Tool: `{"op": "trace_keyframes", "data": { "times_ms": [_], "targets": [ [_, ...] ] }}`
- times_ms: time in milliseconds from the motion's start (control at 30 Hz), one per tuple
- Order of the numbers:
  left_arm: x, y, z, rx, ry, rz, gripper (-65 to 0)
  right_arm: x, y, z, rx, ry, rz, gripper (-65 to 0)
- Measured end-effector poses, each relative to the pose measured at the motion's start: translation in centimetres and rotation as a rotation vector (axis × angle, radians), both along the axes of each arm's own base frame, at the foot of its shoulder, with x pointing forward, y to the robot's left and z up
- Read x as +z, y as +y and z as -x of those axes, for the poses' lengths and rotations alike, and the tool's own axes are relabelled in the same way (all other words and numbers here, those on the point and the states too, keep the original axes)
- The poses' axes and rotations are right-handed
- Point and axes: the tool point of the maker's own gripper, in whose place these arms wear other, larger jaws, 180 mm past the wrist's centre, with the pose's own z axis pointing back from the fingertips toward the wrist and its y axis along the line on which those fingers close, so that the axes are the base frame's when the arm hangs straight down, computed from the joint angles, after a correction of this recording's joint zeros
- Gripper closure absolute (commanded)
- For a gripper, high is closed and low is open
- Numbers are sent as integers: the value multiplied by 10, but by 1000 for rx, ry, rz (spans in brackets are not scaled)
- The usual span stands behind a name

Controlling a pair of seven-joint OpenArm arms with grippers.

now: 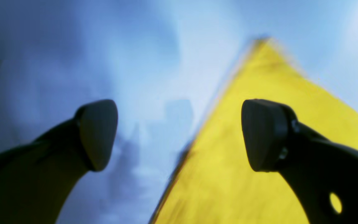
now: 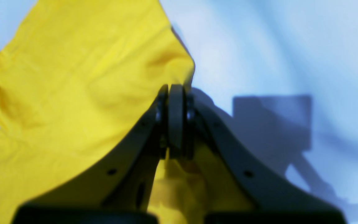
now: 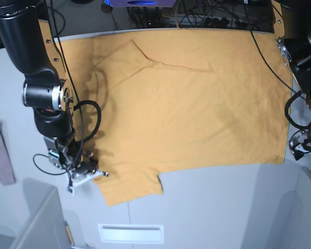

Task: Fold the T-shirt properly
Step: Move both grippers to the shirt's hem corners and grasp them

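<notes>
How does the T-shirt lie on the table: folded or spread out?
Mostly spread out. The T-shirt lies flat across the table, with only one sleeve turned in over the body near the top.

Matt, softly creased cloth T-shirt [image 3: 197,114]; smooth matt black plastic right claw [image 2: 176,90].

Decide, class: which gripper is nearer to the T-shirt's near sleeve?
Right. The right gripper is shut on the T-shirt at that sleeve's edge. The left gripper is open, hovering by the shirt's opposite side edge, across the garment from the sleeve.
</notes>
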Motion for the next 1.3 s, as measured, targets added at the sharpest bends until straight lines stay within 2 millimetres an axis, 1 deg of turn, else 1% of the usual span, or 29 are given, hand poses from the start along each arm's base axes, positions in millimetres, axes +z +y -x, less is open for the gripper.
{"op": "trace_keyframes", "data": {
  "times_ms": [67,133,200,233,300,367,433,500,600,633,700,767,867,933,1000,1167,1300],
  "targets": [
    [-20,-5,-9,8,34,24,-606,4,-1,-3,-1,-12,2,0],
    [-39,-4,-8,43,65,57,-606,5,-5,-4,-6,-18,7,0],
    [-45,3,-11,92,43,58,-606,5,-8,-4,-7,-14,12,0],
    [-45,5,-16,99,27,55,-606,5,-9,-4,-7,-15,13,0],
    [-35,2,-35,66,-8,13,-606,5,-9,-3,-7,-13,13,0],
    [-24,-5,-56,-10,-26,-53,-606,4,-8,-3,-6,-14,12,0],
    [-21,-14,-67,-76,-24,-93,-606,2,-7,-2,-6,-13,12,0],
    [-29,-22,-67,-98,-10,-104,-606,0,-7,1,-5,-8,13,0],
    [-51,-36,-59,-101,19,-77,-606,-2,-4,2,-2,-4,10,0],
    [-55,-38,-57,-101,24,-73,-606,0,-3,1,-1,-7,9,0],
    [-54,-37,-60,-105,0,-87,-606,0,-4,0,-1,-9,9,0],
    [-52,-43,-65,-133,-19,-80,-606,-1,-4,1,-2,-7,9,0],
    [-57,-69,-73,-213,-37,-30,-602,-1,-3,1,-1,-7,9,0],
    [-58,-77,-77,-225,-45,-24,-587,-1,-3,1,-1,-7,9,0],
    [-59,-80,-78,-227,-46,-23,-583,-1,-4,1,-2,-7,9,0],
    [-60,-74,-74,-220,-50,-29,-578,0,-3,0,0,-9,8,0],
    [-61,-74,-73,-220,-52,-31,-578,0,-4,0,-1,-8,9,0]
  ]
}}
